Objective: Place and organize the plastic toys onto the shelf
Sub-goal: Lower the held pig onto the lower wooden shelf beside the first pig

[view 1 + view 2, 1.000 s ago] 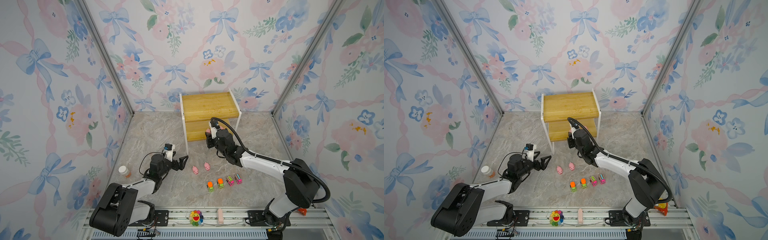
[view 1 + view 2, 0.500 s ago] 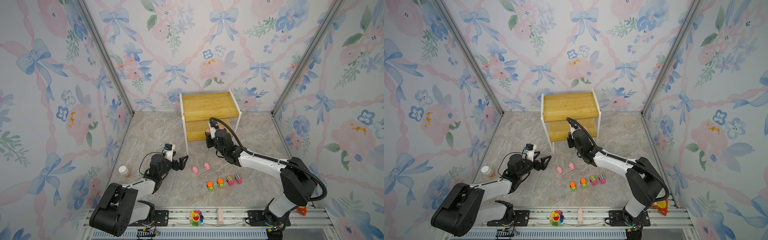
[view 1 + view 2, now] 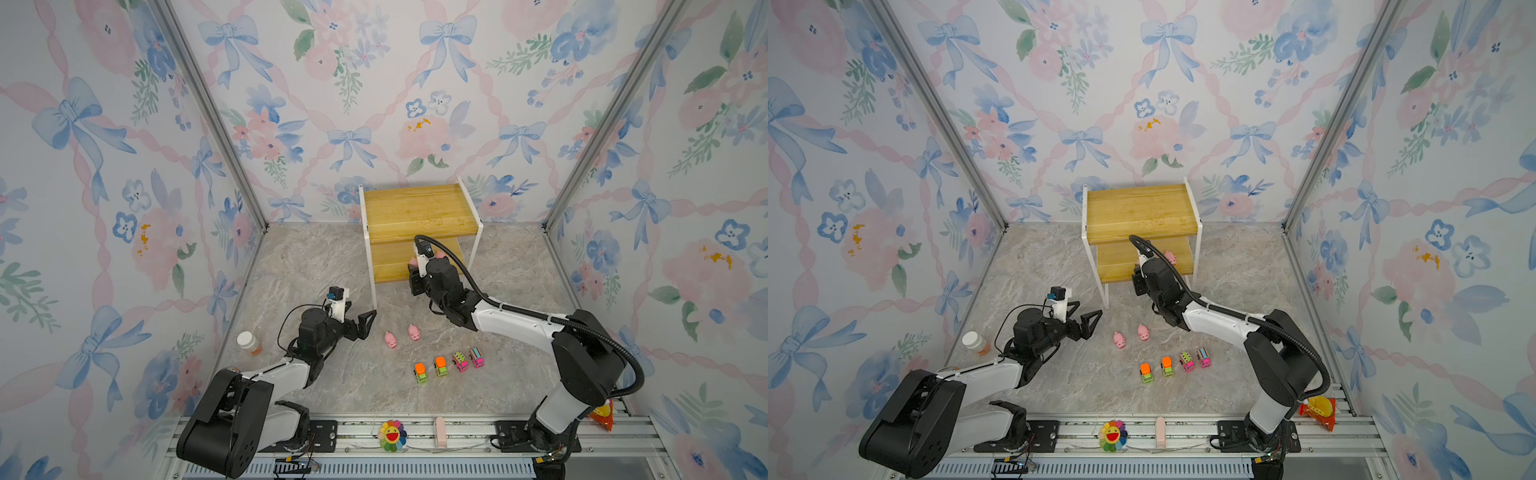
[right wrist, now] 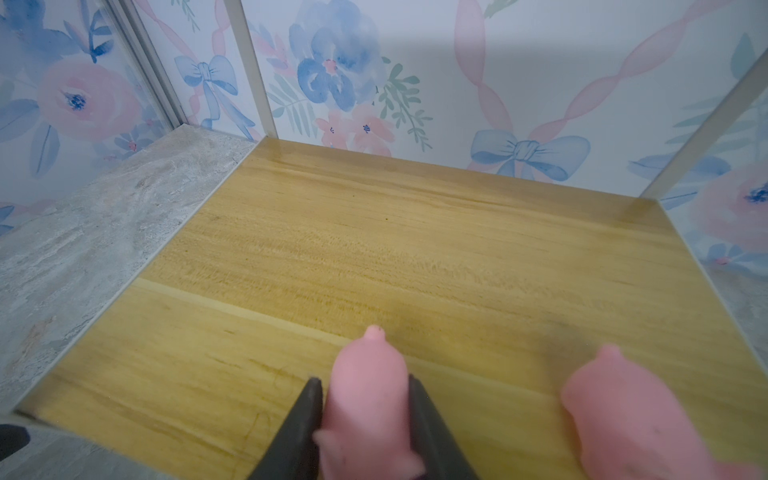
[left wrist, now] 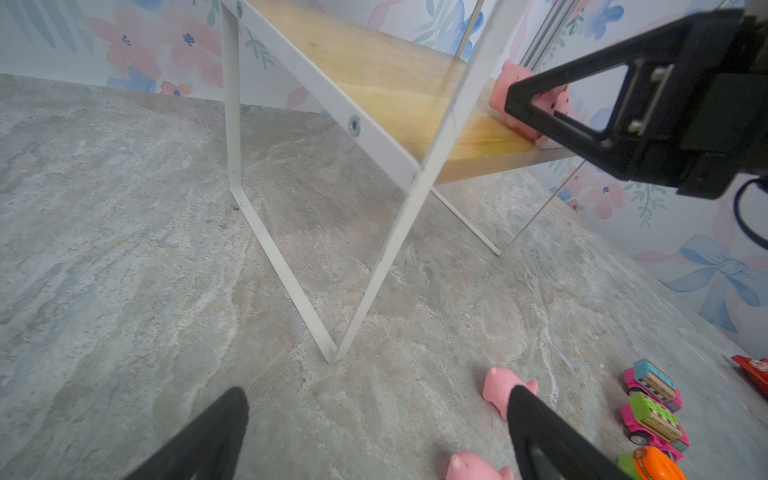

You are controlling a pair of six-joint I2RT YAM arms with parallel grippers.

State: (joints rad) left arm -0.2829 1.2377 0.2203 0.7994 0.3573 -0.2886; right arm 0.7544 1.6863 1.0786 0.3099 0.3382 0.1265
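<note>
Right wrist view: shows two pigs on the shelf [image 4: 415, 249], lower board, smooth yellowish wood with fine grain. Finds the gripped pig [image 4: 368, 411], rounded and matte pink, pinched at both flanks by the right gripper [image 4: 363, 378], dark fingers [image 4: 301, 424] drawn close and touching it; second shelf pig [image 4: 623, 411] just beside, clear of the fingers. Both top views: hide that grip behind the wrist, yet give the count elsewhere. Two more pigs on the grey marbled floor at lower centre of the frame, left floor pig [image 3: 390, 340] and right floor pig [image 3: 414, 332]; four trucks in a slanted row just below, two orange-topped trucks [image 3: 420, 372] with green bodies, two pink trucks [image 3: 460, 360] with striped tops. One shelf, two boards in thin white metal, at centre by the back wall. Left gripper [image 3: 360, 314] spread wide, nothing in it, low over the floor left of the pigs. One white-capped bottle [image 3: 248, 341] at lower left, one rainbow flower plush [image 3: 391, 434] at bottom centre. Left wrist view: adds a screw head on the flat white frame and one shelf pig half behind a black triangular finger; cannot tell which
</note>
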